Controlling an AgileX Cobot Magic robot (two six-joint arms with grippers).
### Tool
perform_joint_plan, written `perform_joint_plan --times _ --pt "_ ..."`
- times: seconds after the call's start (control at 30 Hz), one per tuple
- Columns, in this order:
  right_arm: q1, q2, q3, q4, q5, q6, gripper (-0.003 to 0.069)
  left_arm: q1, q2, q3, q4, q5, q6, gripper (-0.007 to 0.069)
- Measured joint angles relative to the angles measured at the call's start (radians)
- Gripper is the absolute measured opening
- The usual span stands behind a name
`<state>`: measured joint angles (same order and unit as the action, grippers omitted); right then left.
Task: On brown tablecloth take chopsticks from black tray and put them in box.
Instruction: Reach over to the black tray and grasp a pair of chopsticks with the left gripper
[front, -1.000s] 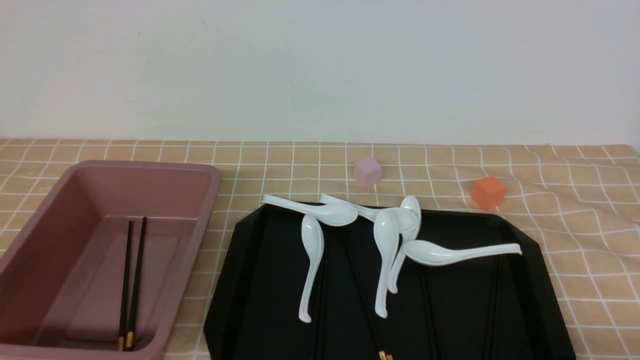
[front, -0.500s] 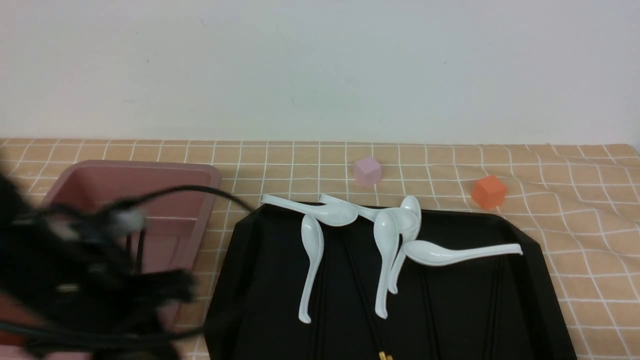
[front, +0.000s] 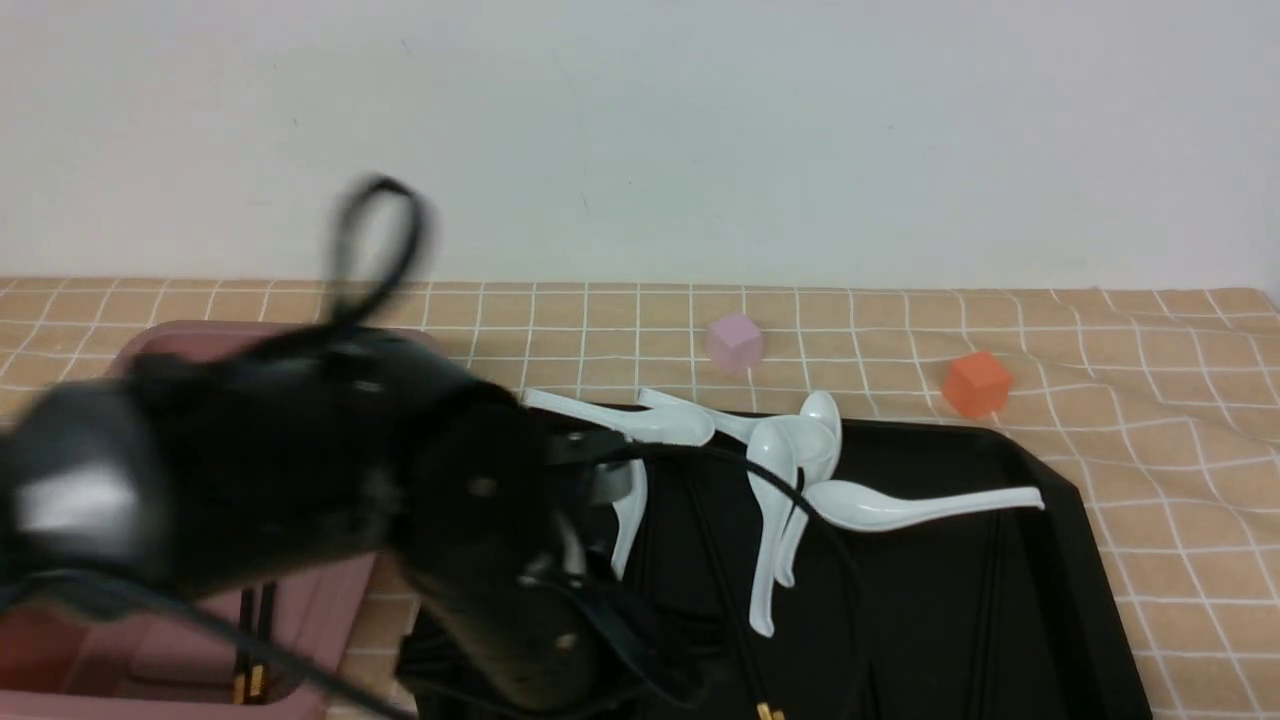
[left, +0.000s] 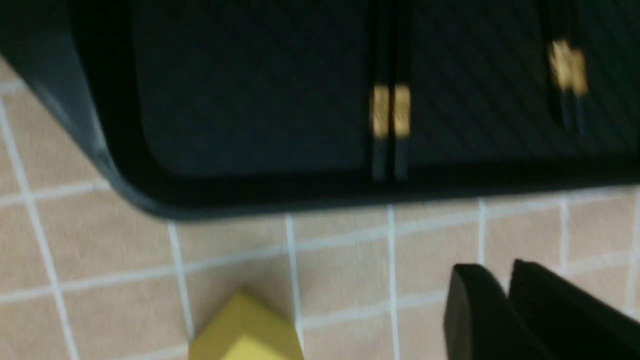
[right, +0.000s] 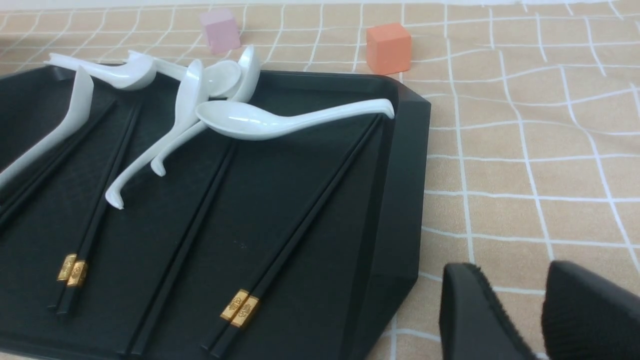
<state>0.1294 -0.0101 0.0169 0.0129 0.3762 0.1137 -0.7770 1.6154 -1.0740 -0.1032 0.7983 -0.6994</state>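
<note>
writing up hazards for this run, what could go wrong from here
The left claw could knock a soup spoon, since several lie over or beside the chopsticks. It might also grab just one stick, as they lie in close pairs.

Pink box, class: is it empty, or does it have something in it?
Not empty: in the front view, two gold-banded chopsticks show inside the box, partly hidden by the arm.

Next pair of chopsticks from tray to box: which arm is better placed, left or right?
Left, I'd judge. The left arm already reaches over the tray's left part, near a chopstick pair, and the box stands on that same side. The right arm is outside the front view.
</note>
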Motion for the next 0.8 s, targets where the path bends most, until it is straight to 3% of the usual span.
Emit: perform_joint_plan --times 0.17,0.27,0.8 --pt "0.000 0.000 0.000 0.000 0.000 0.000 0.0240 -0.005 0.117 -0.094 0.063 0.025 -0.055 0.0314" --pt "0.000 0.000 0.000 0.000 0.000 0.000 0.0240 -0.005 0.174 -0.150 0.076 0.037 -0.043 0.0340" --pt "0.000 0.000 0.000 0.000 0.000 0.000 0.0240 -0.005 0.352 -0.211 0.145 0.049 -0.018 0.0297"
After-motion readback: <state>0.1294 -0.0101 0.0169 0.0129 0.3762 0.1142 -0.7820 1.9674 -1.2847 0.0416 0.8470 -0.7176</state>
